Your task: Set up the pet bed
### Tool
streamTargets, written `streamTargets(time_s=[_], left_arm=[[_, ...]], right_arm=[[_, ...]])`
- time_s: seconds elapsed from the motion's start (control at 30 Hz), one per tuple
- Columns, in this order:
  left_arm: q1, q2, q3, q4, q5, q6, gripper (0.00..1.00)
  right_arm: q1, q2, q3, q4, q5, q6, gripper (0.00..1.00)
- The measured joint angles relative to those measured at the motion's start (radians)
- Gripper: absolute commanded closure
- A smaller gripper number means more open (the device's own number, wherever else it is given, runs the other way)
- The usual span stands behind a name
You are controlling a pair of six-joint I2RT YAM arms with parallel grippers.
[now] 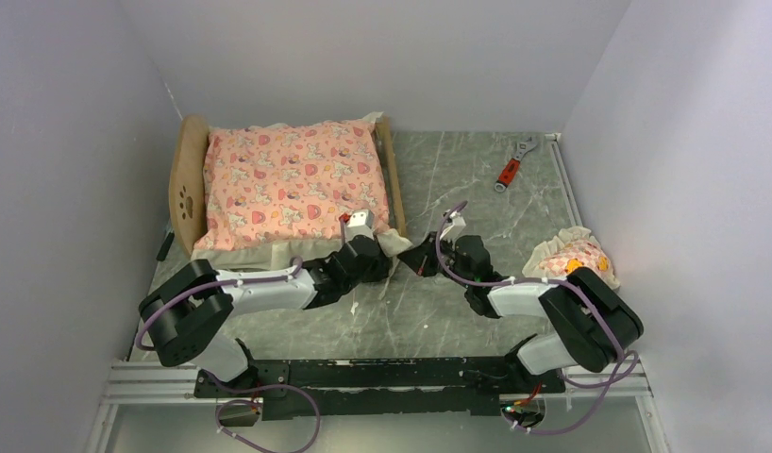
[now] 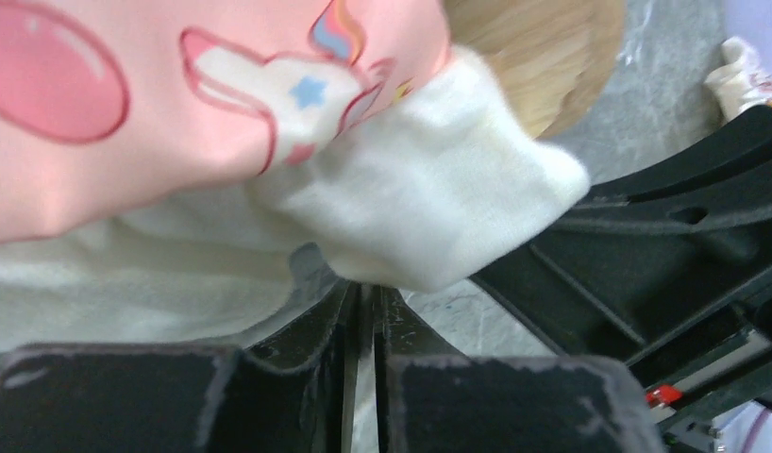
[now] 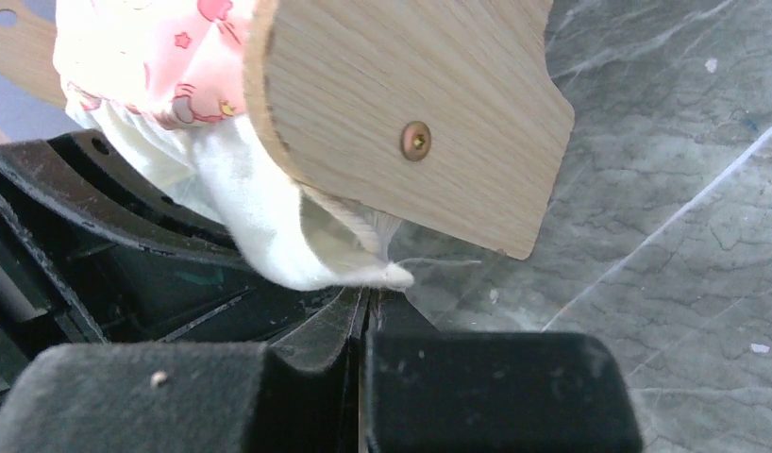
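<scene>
Open tabletop (image 1: pixel 458 179) between pet bed (image 1: pixel 187 179) and wrench (image 1: pixel 514 162); pillow (image 1: pixel 571 257) crowds right wall (image 1: pixel 684 189).

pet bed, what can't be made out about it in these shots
Bed base: top view, covered by the mattress.
Headboard: right wrist view, cut off by the left edge.
Whether the left gripper pinches the frill: left wrist view, blurred, cloth hides the contact.
Wrench markings: top view, too small.
</scene>
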Motion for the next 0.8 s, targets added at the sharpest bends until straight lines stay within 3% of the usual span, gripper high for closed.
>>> streamTargets(time_s=[0.23, 0.43, 0.8], left_arm=[[0.0, 0.034, 0.056, 0.002, 0.002, 0.008, 0.7], [0.0, 0.059, 0.06, -0.003, -0.008, 0.0, 0.75], [0.008, 0.125, 0.12, -0.062, -0.027, -0.026, 0.75]], right_arm=[[0.0, -0.041, 0.0, -0.034, -0.01, -0.008, 1.0], [-0.002, -0.042, 0.0, -0.063, -0.018, -0.009, 1.0], [-0.002, -0.114, -0.003, -0.076, -0.074, -0.026, 1.0]])
